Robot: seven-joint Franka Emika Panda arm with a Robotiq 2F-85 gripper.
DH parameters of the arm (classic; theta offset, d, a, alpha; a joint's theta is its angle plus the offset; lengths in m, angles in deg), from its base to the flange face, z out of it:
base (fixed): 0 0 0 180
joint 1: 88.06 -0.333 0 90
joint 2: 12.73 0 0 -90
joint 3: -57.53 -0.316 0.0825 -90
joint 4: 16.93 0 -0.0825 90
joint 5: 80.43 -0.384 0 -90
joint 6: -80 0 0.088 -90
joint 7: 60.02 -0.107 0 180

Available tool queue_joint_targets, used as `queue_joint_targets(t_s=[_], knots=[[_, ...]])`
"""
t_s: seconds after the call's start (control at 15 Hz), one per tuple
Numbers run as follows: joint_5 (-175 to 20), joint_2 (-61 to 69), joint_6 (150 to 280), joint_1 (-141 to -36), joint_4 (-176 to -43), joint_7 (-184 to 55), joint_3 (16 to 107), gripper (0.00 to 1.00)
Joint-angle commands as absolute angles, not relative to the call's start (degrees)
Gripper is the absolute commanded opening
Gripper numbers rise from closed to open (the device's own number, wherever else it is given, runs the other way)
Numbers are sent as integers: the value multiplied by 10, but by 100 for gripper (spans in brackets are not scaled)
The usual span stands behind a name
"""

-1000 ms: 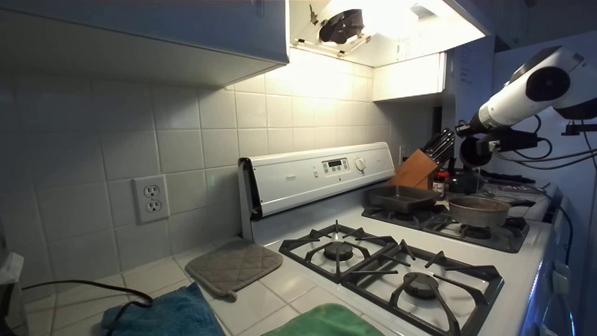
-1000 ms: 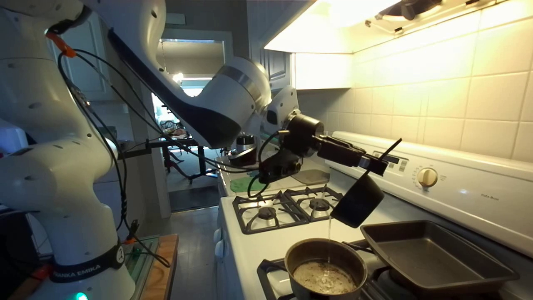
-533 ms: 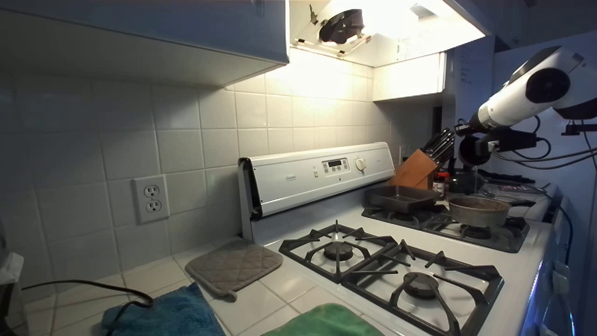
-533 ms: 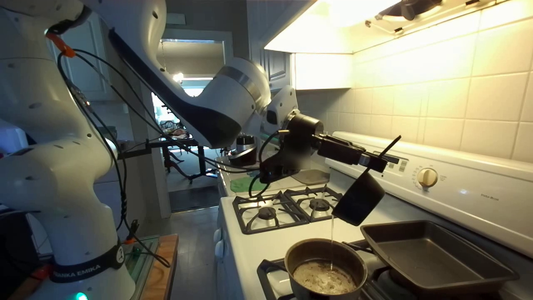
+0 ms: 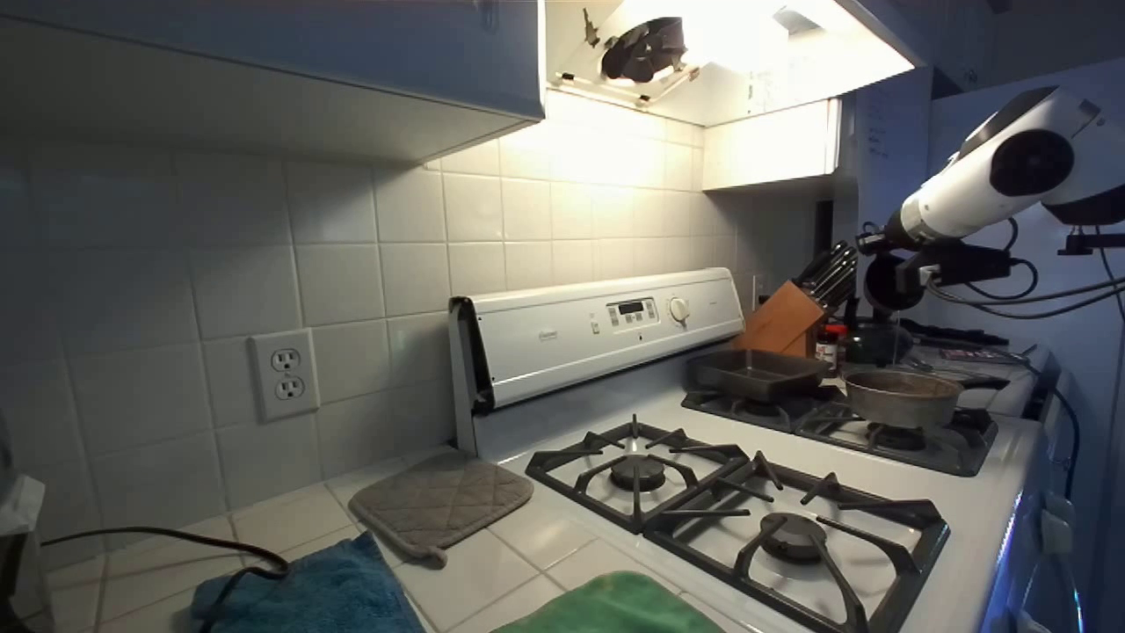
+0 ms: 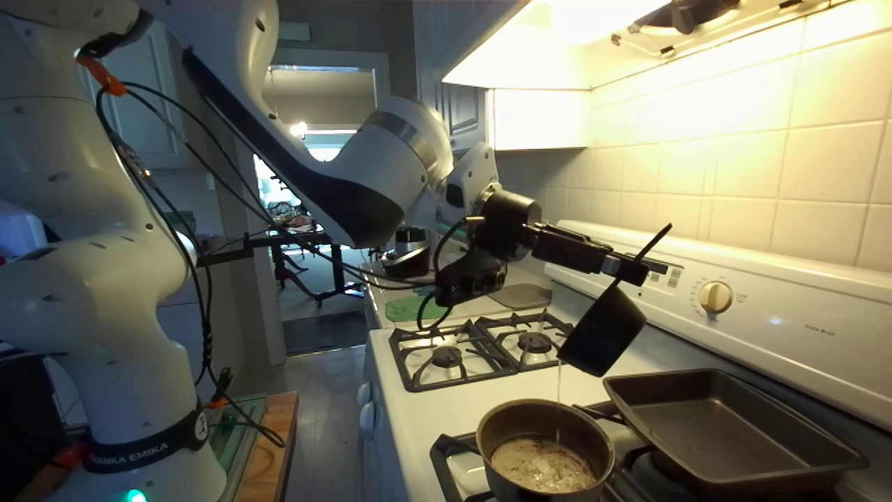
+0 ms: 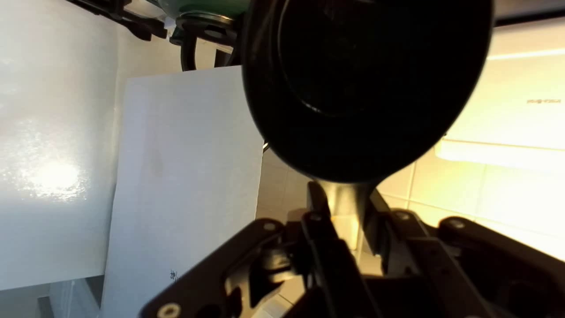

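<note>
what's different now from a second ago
The black cup crept slightly up and right in an exterior view, and the thin stream falling from it into the pot shifted right with it. Nothing was grasped or let go: the gripper kept its hold on the cup's handle. The pot and baking pan stayed put.

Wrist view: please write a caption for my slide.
Black vessel close up, its handle held between the fingers, with brightly lit wall tiles to the right.
</note>
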State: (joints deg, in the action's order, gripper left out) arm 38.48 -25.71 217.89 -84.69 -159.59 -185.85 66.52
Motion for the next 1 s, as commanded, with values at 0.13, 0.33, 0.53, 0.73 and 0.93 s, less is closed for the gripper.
queue_joint_targets(t_s=[0.13, 0.33, 0.53, 0.73, 0.93], knots=[[414, -279, 2155, -852, -1615, -1884, 663, 6], [422, -280, 2151, -853, -1617, -1888, 662, 6], [424, -279, 2146, -855, -1617, -1889, 661, 6], [425, -280, 2143, -857, -1619, -1889, 661, 6], [427, -283, 2139, -858, -1623, -1889, 659, 6]])
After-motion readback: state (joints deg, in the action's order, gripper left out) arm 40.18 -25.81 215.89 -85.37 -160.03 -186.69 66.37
